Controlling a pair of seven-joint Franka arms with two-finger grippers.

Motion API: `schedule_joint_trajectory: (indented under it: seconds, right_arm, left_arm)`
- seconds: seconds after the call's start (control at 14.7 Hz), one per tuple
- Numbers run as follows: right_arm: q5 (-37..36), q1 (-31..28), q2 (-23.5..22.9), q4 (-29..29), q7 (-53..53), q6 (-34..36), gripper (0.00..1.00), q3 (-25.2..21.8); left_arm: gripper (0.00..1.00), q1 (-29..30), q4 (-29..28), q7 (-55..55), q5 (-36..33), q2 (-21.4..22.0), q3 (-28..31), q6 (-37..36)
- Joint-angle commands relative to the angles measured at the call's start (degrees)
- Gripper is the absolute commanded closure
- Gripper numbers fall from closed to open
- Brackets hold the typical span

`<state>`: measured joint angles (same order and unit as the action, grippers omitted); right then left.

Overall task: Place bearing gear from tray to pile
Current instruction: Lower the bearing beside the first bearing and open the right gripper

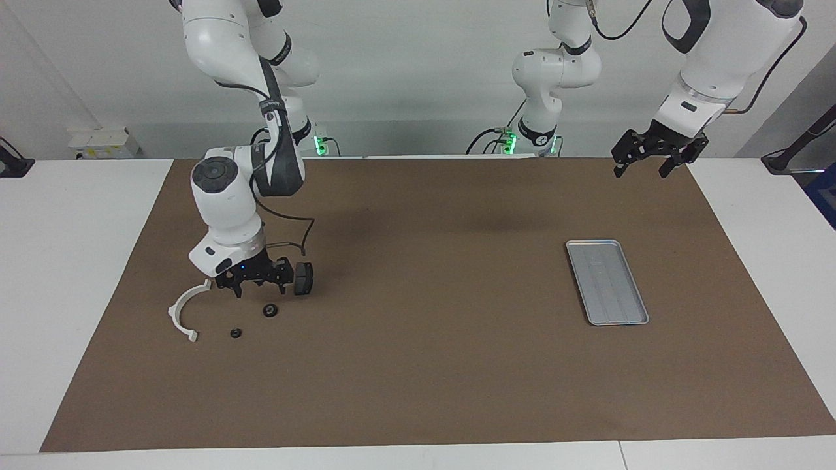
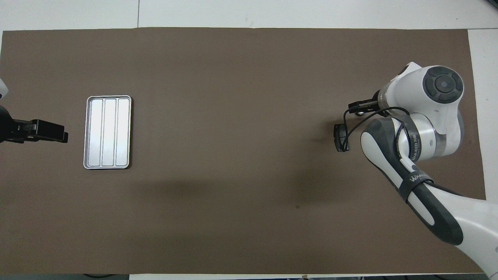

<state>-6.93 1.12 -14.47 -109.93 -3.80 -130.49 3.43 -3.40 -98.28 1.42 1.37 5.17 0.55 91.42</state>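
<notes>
1. The right gripper (image 1: 256,285) hangs low at lower left of the facing view, fingers spread, holding nothing.
2. A bearing gear (image 1: 270,310) lies just below it in frame, apart from the fingers — a second small ring (image 1: 236,333) nearby, beside the white bracket (image 1: 184,313).
3. The tray (image 1: 607,282), mid-right, is bare.
4. The left gripper (image 1: 658,151) waits open, upper right.
</notes>
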Motion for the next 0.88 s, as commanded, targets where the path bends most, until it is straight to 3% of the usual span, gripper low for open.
schedule_joint_trajectory:
  seconds: [0.0, 0.41, 0.82]
  right_arm:
    - [1.2, -0.2, 2.2, 0.4, 1.7, 2.9, 0.00, 0.3]
    - [2.3, -0.4, 7.6, 0.4, 1.8, 8.2, 0.00, 0.6]
    - [3.4, -0.2, 13.0, 3.6, 2.0, 18.4, 0.00, 0.7]
  left_arm:
    - [0.00, 0.2, -1.1, -0.8, -0.8, 0.8, -0.3, 1.1]
    - [0.00, 0.3, -1.1, -0.8, -0.7, 0.8, -0.2, 1.3]
    - [0.00, 0.3, -1.1, -0.9, -0.7, 0.8, -0.2, 1.3]
